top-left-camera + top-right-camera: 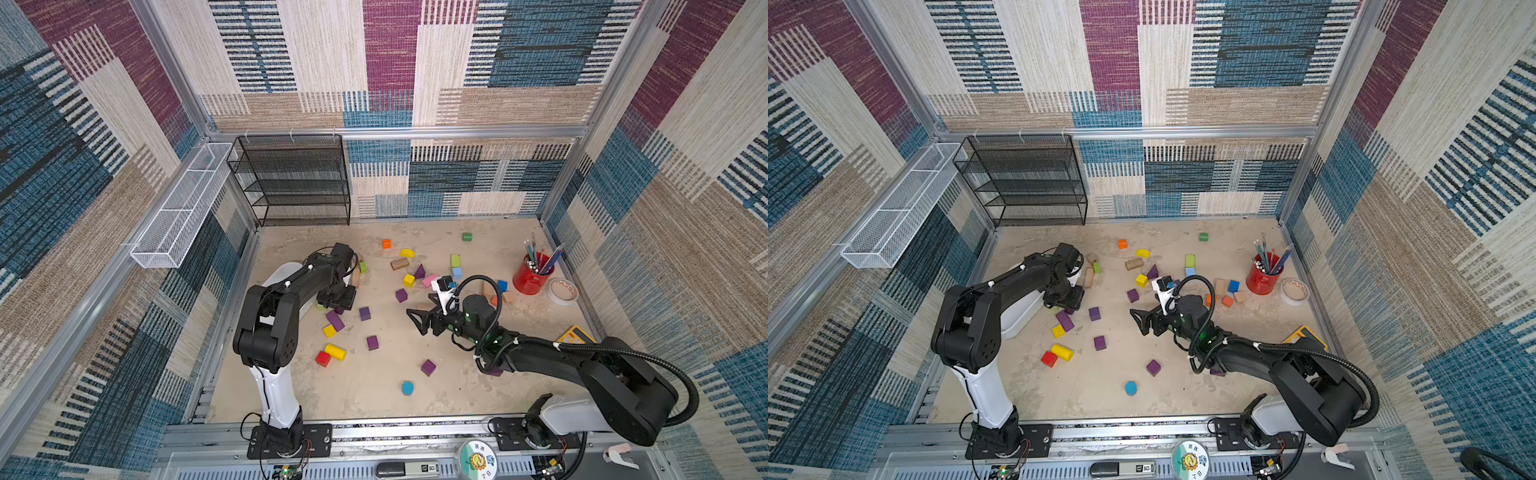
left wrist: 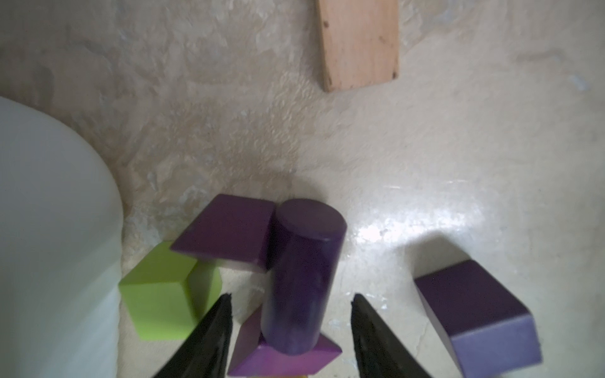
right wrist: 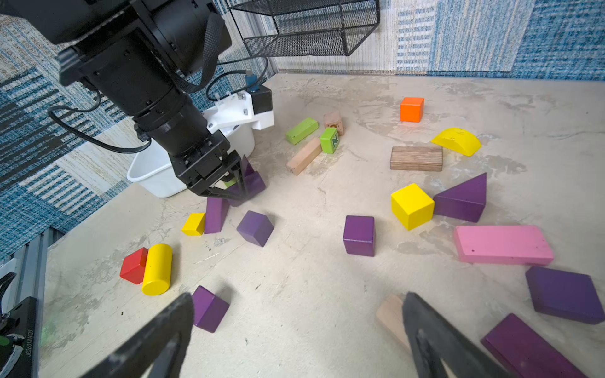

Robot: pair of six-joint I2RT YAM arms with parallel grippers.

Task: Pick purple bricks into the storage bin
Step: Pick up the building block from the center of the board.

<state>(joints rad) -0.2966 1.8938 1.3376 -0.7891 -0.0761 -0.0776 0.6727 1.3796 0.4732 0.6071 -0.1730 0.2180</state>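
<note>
While the left gripper (image 2: 289, 296) hangs low over the beige table (image 2: 425, 147) with its jaws apart, a dark-purple wooden cylinder (image 2: 301, 278) lies between the two black fingers. There is a gap on each side, so nothing is clasped.

The cylinder is crowded. Its near end rests on a purple wooden wedge (image 2: 284, 356), and its far end touches a flat purple oblong bar (image 2: 226, 229). A lime-green wooden cube (image 2: 157, 301) sits just beside one finger, between it and the curved wall of the shallow white plastic storage bin (image 2: 49, 229). A chunky purple block (image 2: 474, 311) lies beyond the other finger, and a bare wooden plank (image 2: 358, 42) lies farther off.

The right gripper (image 3: 296, 297) hovers over open table, jaws spread wide and empty. Around it more purple bricks lie loose on the table, outside the bin. These include purple cubes (image 3: 359, 235), a purple triangular prism (image 3: 461, 201) just beside a yellow wooden cube (image 3: 412, 205), and a dark-purple slab (image 3: 564, 294) near a pink wooden bar (image 3: 502, 245). A yellow wooden cylinder (image 3: 157, 269) touches a red wooden cube (image 3: 133, 265). The bin's inside is hidden by the left arm in both top views.
</note>
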